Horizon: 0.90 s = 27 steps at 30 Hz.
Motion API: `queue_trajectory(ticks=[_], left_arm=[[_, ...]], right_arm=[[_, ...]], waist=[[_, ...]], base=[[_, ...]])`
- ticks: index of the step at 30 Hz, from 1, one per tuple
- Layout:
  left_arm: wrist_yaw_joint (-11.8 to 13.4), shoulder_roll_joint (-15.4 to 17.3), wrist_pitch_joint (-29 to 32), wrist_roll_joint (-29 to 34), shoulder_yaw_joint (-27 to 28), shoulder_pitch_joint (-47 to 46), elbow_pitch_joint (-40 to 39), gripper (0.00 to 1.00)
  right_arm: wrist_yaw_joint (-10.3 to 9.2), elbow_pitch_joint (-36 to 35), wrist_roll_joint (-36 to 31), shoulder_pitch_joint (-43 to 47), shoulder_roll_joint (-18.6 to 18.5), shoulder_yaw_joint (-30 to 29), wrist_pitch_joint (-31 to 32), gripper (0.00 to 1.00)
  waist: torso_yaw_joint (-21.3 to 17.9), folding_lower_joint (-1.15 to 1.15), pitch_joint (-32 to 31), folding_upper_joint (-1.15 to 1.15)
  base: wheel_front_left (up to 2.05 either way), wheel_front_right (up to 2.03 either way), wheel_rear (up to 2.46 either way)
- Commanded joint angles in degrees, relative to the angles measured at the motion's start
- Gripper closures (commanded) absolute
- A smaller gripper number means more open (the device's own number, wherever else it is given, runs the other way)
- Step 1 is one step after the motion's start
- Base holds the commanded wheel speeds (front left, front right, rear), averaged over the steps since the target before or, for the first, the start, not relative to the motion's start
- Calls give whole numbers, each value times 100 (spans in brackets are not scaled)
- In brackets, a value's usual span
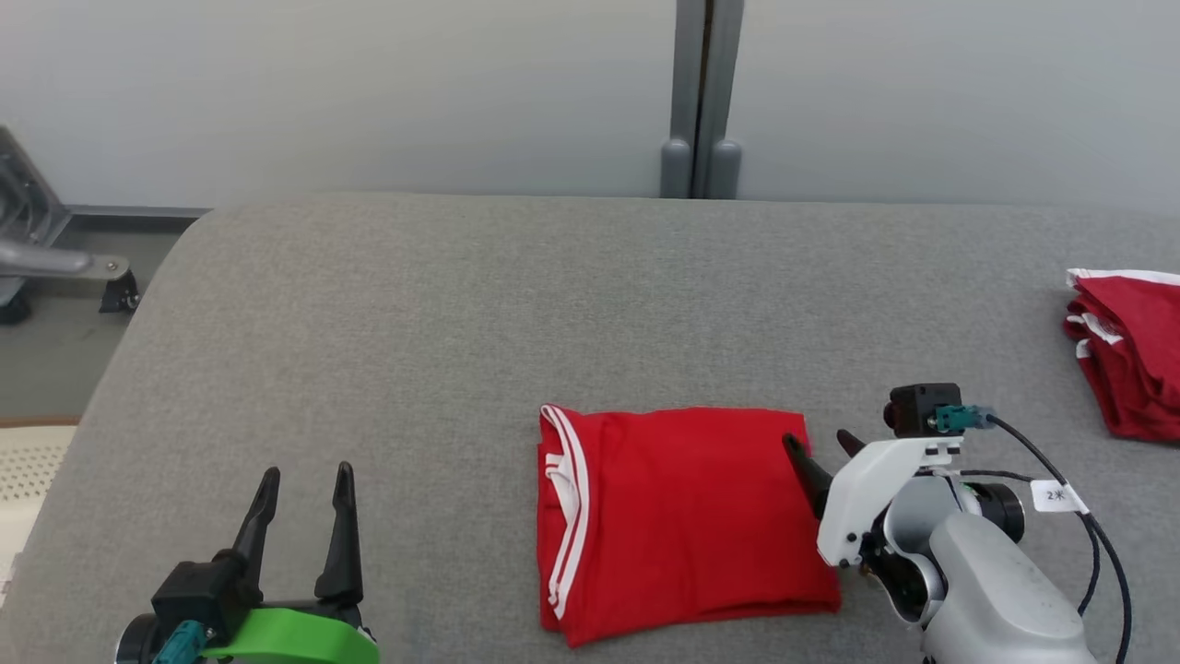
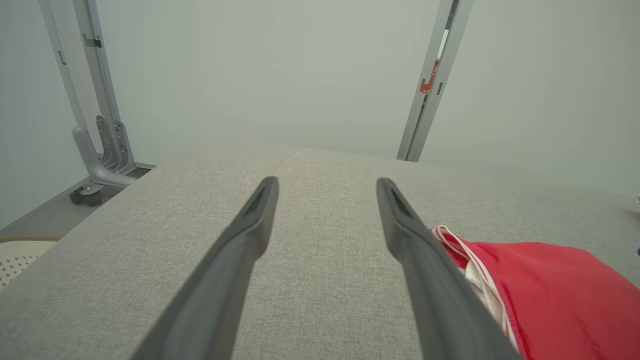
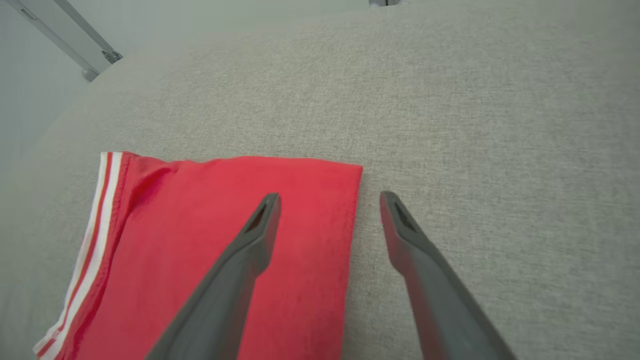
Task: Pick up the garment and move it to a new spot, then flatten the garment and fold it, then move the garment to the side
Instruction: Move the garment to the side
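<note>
Now the folded garment (image 1: pixel 682 516) is laid near-centre on the counter (image 1: pixel 415 323); left hand (image 1: pixel 308 468) and right hand (image 1: pixel 813 435) are held wide, empty. All right-edge layers should be pinched together.

Head view overhead, wrist views low; common ground: garment (image 1: pixel 682 516)

A red garment (image 1: pixel 682 521) with white stripes along its left edge is seen folded flat on the grey fabric-covered table (image 1: pixel 442 304), with the right gripper (image 1: pixel 816 443) held spread at its right edge, the left gripper (image 1: pixel 306 475) held spread well apart from it, and a second red garment (image 1: pixel 1129 360) heaped at the far right.
</note>
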Motion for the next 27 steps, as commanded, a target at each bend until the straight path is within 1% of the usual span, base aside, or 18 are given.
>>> queue_trajectory(ticks=[1, 4, 8, 16, 20, 21, 22, 23, 24, 25, 27], left_arm=[[-15, 34, -15, -49, -33, -57, 44, 0], [-15, 46, -14, -71, -102, -62, 99, 0], [-15, 65, -15, -104, -151, -86, 144, 0], [-15, 73, -15, -125, -188, -142, 174, 0], [-15, 64, -15, -128, -171, -150, 183, 0], [-16, 63, -15, -129, -166, -150, 189, 0], [-16, 62, -15, -129, -166, -149, 197, 0], [-16, 63, -15, -128, -164, -149, 202, 0], [-16, 68, -15, -125, -165, -153, 206, 0], [-16, 74, -15, -121, -165, -155, 210, 0], [-16, 91, -15, -113, -175, -170, 212, 0]], right_arm=[[-5, 111, 48, -89, 4, 9, 94, 0], [-5, 435, 59, -211, 30, -5, 328, 0], [-5, 840, -92, -355, 27, -161, 440, 0], [-9, 1759, -336, -518, 83, -659, 853, 0], [-8, 1946, -335, -545, 188, -724, 893, 0], [-8, 1969, -318, -546, 205, -723, 893, 9], [-8, 1985, -299, -552, 229, -708, 895, 43], [-7, 1963, -265, -561, 248, -688, 861, 62], [-7, 1915, -236, -584, 264, -657, 814, 83], [-7, 1862, -212, -602, 270, -625, 765, 100], [-7, 1707, -131, -649, 261, -538, 622, 100]], waist=[[301, 0, 13, 0], [465, 0, 14, 0], [615, 0, 28, 0], [746, 0, 116, 0], [756, 0, 146, 0], [752, 0, 148, 0], [747, 0, 147, 0], [740, 0, 147, 0], [729, 0, 143, 0], [719, 0, 138, 0], [691, 0, 130, 0]], base=[[0, 0, 0], [0, 0, 0], [0, 0, 0], [0, 0, 0], [0, 0, 0], [0, 0, 0], [0, 0, 0], [0, 0, 0], [0, 0, 0], [0, 0, 0], [0, 0, 0]])
